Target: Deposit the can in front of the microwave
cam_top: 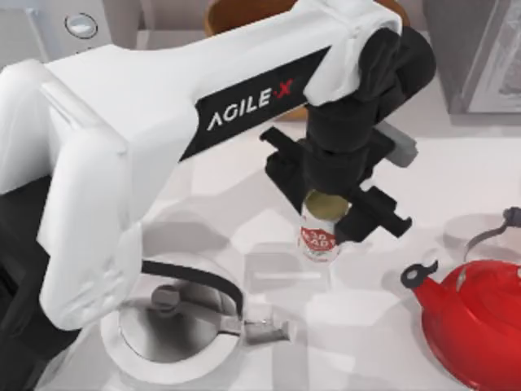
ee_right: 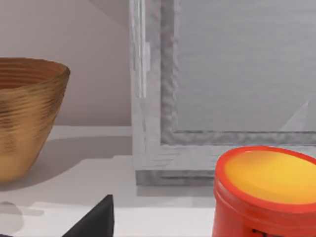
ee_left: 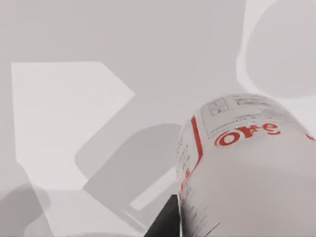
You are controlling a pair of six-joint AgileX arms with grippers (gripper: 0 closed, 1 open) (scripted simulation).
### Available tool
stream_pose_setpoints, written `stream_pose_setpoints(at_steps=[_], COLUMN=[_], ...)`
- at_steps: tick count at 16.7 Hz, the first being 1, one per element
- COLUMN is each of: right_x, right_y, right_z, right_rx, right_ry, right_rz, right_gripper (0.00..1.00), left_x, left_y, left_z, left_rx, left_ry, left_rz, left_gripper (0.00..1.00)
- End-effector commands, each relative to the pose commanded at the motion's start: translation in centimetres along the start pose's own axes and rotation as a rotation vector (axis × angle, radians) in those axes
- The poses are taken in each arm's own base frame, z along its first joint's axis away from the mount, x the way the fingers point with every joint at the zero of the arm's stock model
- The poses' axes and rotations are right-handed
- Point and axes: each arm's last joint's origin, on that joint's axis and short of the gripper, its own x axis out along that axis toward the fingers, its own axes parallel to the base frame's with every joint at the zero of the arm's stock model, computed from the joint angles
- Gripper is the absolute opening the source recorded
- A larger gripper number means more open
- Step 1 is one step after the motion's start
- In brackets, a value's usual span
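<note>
Can (cam_top: 321,230) and microwave (cam_top: 65,28) lie well apart, and that gap is what the coming move turns on: the can is near the middle of the tabletop (cam_top: 456,175), while the light grey microwave with its round silver dial stands at the far-left corner, so the carry has to run leftward and toward the far edge. The left gripper (cam_top: 327,213) is over the can from above, its black fingers on either side of the dull gold-olive top and pinching the can between them. The long axis of the can runs roughly upright, in line with the fingers. Whether the base touches the tabletop or hangs just above it I cannot tell. The left arm is plainly the nearer one, already on the thing.

The can is a small white tin with a red label; in the left wrist view its printed side with red lettering and a fine-print panel shows close up.

The right gripper is parked by the darker grey appliance (ee_right: 222,89) near the wooden bowl (ee_right: 27,113) and an orange-lidded red jar (ee_right: 264,190).
</note>
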Motion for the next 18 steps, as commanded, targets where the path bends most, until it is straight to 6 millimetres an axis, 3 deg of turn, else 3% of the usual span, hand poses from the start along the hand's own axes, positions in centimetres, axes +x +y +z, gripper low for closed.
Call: stream_pose_setpoints(at_steps=[4, 6, 8, 10, 14, 16, 18], right_x=[0.0, 0.0, 0.0, 0.0, 0.0, 0.0, 0.0], right_y=[0.0, 0.0, 0.0, 0.0, 0.0, 0.0, 0.0], right_z=[0.0, 0.0, 0.0, 0.0, 0.0, 0.0, 0.0], right_rx=[0.0, 0.0, 0.0, 0.0, 0.0, 0.0, 0.0], right_ry=[0.0, 0.0, 0.0, 0.0, 0.0, 0.0, 0.0], right_rz=[0.0, 0.0, 0.0, 0.0, 0.0, 0.0, 0.0], right_gripper=[1.0, 1.0, 1.0, 1.0, 1.0, 1.0, 1.0], left_x=[0.1, -0.3, -0.7, -1.1, -1.3, -1.2, -1.1], left_y=[0.7, 3.3, 7.8, 13.6, 24.4, 28.1, 30.2], left_z=[0.1, 0.1, -0.4, -1.9, -8.0, -11.8, -14.8], left_rx=[-0.013, -0.075, -0.177, -0.309, -0.573, -0.678, -0.749], left_ry=[-0.008, -0.043, -0.079, -0.104, -0.093, -0.067, -0.037], left_rz=[0.001, 0.005, 0.013, 0.025, 0.04, 0.036, 0.023], left_gripper=[0.0, 0.0, 0.0, 0.0, 0.0, 0.0, 0.0])
